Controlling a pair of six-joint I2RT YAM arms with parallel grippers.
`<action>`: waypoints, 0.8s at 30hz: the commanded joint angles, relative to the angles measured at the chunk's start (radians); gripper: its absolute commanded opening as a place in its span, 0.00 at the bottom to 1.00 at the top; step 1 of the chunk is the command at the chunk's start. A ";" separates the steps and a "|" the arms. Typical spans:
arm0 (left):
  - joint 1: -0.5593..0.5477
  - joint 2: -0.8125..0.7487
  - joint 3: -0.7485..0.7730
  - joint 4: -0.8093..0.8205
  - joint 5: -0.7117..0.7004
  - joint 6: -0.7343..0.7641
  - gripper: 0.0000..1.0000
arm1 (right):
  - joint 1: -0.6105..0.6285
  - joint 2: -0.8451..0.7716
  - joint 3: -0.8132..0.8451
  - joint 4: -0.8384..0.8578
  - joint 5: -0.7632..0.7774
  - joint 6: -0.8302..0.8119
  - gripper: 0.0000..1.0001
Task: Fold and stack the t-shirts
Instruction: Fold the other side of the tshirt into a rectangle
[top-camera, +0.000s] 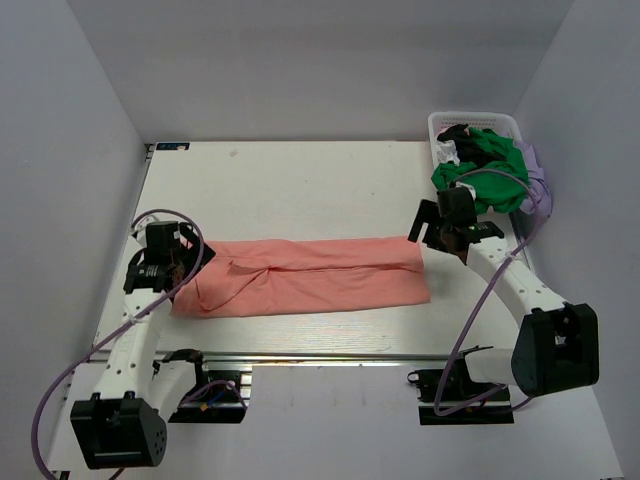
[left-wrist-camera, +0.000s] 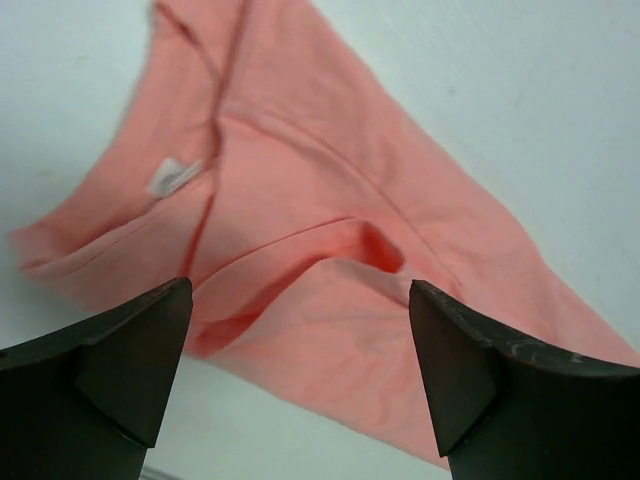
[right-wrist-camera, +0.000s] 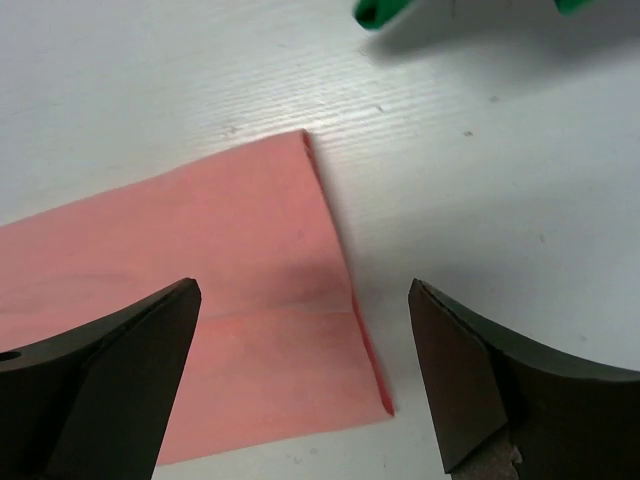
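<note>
The salmon-pink t-shirt (top-camera: 310, 277) lies folded into a long band across the middle of the table. My left gripper (top-camera: 172, 262) is open above its left end, where the collar, a white label (left-wrist-camera: 172, 176) and rumpled folds (left-wrist-camera: 330, 300) show. My right gripper (top-camera: 447, 233) is open above the band's right end, whose straight edge and corner (right-wrist-camera: 340, 300) lie between the jaws. Neither gripper holds anything. A bright green t-shirt (top-camera: 485, 165) with dark and lilac ones is heaped in the basket; a green bit shows in the right wrist view (right-wrist-camera: 385, 12).
The white lattice basket (top-camera: 440, 122) stands at the table's back right corner. Bare white table (top-camera: 300, 190) lies behind the pink shirt. Grey walls close in the table on three sides. A metal rail (top-camera: 330, 355) runs along the near edge.
</note>
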 joint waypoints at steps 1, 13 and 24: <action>-0.012 0.086 0.013 0.170 0.203 0.081 0.99 | 0.014 -0.015 0.018 0.084 -0.096 -0.074 0.90; -0.040 0.401 -0.069 0.609 0.577 0.341 0.99 | 0.052 0.057 -0.016 0.181 -0.353 -0.068 0.90; -0.116 0.410 -0.143 0.609 0.770 0.407 0.99 | 0.051 0.059 -0.026 0.179 -0.371 -0.057 0.90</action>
